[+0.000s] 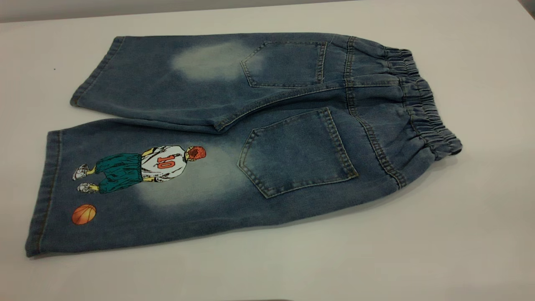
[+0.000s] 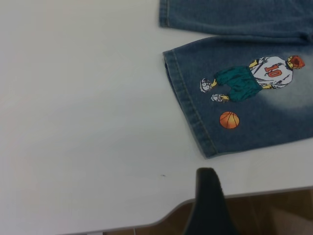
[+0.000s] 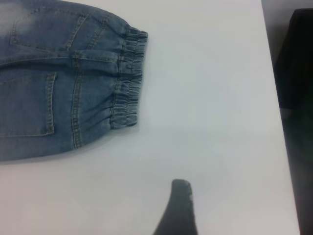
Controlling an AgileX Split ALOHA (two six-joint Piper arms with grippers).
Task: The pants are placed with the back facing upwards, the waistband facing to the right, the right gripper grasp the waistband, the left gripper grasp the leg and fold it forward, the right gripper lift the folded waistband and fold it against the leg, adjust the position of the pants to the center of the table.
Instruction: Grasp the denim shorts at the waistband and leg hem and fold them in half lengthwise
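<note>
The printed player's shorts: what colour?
Green, on the leg of the pants; clearest in the exterior view.

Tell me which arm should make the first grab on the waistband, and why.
Right. The waistband lies at the pants' right end, and the right wrist view shows it close ahead of the right gripper. The left gripper looks at the printed leg instead, at the opposite end.

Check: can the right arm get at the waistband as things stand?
Probably yes. The waistband lies flat and uncovered on the table, and only bare tabletop shows between it and the right gripper. The jaws' state cannot be told.
</note>
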